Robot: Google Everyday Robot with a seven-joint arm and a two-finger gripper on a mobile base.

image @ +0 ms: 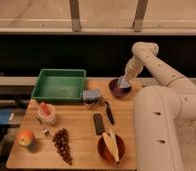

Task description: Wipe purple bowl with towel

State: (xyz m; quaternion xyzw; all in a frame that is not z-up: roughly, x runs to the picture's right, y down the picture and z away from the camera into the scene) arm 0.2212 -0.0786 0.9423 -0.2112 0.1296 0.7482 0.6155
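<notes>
Green tray [59, 86], apple [25, 138], grapes [62, 145] — bananas [110, 143] in an orange bowl [101, 149]

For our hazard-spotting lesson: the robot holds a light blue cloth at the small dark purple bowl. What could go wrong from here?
The small round dark purple bowl sits near the wooden table's back edge; a sideways push might slide it off. The gripper, shut on the small light blue-grey towel just above the bowl, could lose the cloth mid-wipe.
</notes>
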